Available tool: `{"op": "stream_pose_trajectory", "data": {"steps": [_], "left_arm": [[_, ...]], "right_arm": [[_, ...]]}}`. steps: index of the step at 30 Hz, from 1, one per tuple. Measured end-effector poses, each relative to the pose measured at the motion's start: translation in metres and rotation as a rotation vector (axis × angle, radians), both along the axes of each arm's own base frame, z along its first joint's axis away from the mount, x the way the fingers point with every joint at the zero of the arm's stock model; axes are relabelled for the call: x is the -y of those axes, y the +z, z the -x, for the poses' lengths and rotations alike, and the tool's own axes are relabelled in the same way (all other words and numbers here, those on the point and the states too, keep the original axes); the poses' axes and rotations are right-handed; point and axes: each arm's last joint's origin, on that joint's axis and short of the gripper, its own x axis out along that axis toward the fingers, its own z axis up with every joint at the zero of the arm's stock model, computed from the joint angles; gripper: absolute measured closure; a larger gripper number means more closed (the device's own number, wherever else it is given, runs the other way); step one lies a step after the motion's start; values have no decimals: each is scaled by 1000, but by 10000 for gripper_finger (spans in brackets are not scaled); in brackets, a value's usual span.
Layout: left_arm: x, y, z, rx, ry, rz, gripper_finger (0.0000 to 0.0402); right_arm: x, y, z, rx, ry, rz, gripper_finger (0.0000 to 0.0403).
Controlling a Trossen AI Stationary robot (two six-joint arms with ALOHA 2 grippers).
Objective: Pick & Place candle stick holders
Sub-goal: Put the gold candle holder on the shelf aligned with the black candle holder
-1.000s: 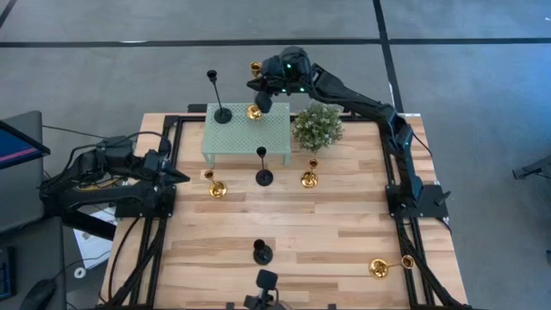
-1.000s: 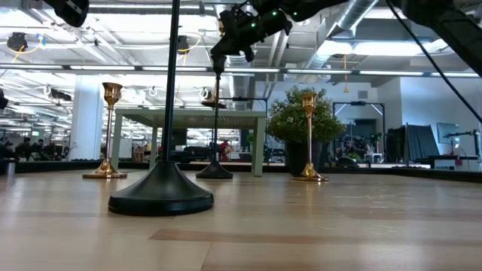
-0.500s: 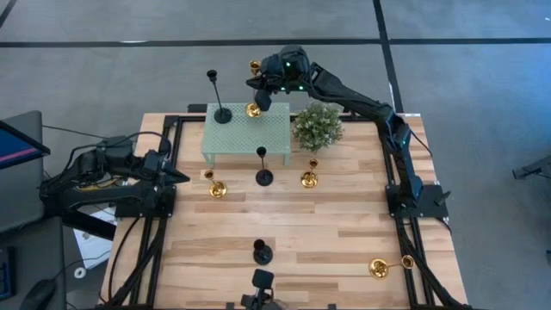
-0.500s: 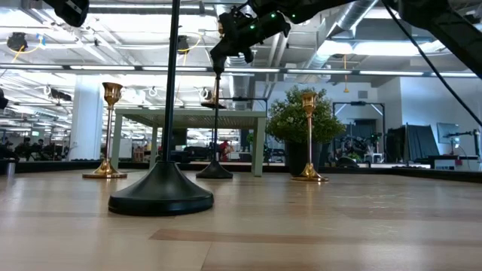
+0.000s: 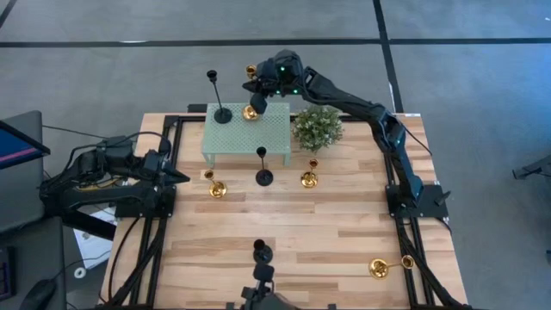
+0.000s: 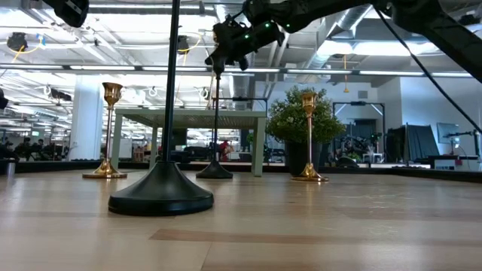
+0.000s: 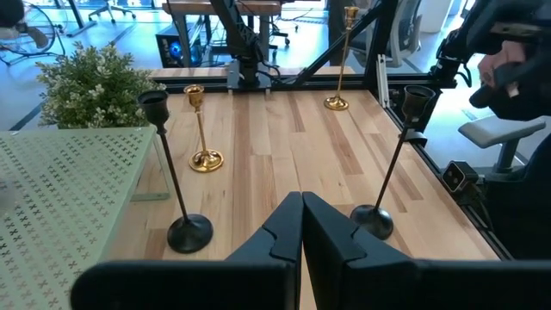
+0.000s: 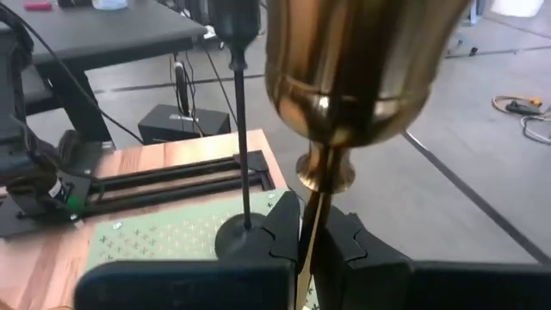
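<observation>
My right gripper (image 5: 258, 98) reaches over the far edge of the mint-green mesh table (image 5: 267, 138) and is shut on a gold candle stick holder (image 5: 251, 110), whose cup (image 8: 362, 69) fills the right wrist view. A black holder (image 5: 222, 113) stands on its base on the mesh table beside it. On the wood stand another black holder (image 5: 263, 176), two gold ones (image 5: 217, 188) (image 5: 309, 179) and a black one (image 5: 261, 252) near the front edge. A gold holder (image 5: 379, 268) stands upright at the near right. My left gripper (image 5: 181, 176) waits shut at the left edge. My right gripper pinches the gold holder's thin stem (image 8: 308, 202) between its two fingers (image 8: 284, 228), a little below the cup. The fingers slant down from the table's far right and lie across the stem. The holder stays upright with its base over the mesh top; whether the base rests there I cannot tell.
A bushy green plant (image 5: 318, 127) stands right of the mesh table, close to my right arm. Black frame rails (image 5: 164, 215) run along both side edges. The wood between the front black holder and the middle row is bare.
My right gripper has gone a little toward the table's left with the gold holder, which stays upright and now stands nearer the black holder on the mesh table.
</observation>
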Motion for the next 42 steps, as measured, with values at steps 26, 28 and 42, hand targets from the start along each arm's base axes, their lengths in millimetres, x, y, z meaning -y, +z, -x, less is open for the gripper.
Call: {"op": "stream_pose_trajectory", "data": {"steps": [26, 28, 42], "left_arm": [[0, 0, 0, 0, 0, 0, 392], [0, 0, 0, 0, 0, 0, 392], [0, 0, 0, -1, 0, 0, 392]], "right_arm": [[5, -10, 2, -51, -9, -43, 403], [5, -10, 2, -49, -8, -42, 403], [0, -6, -2, -13, 44, -28, 403]]}}
